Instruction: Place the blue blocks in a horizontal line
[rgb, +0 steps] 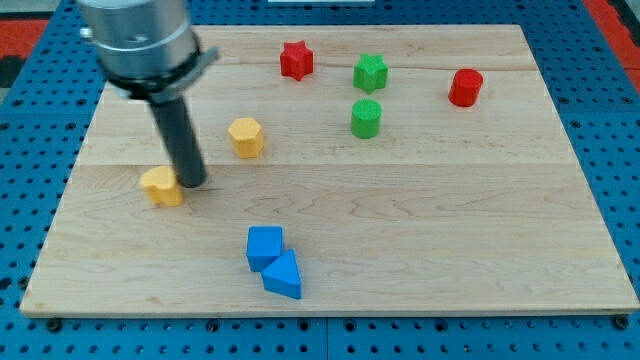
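A blue cube lies near the view's bottom centre of the wooden board. A blue triangular block touches it at its lower right. My tip rests on the board at the view's left, right beside a yellow block on that block's right edge. The tip is up and to the left of the two blue blocks, well apart from them.
A yellow hexagonal block sits to the upper right of the tip. A red star, a green star, a green cylinder and a red cylinder stand near the view's top. The board's edge runs along the bottom.
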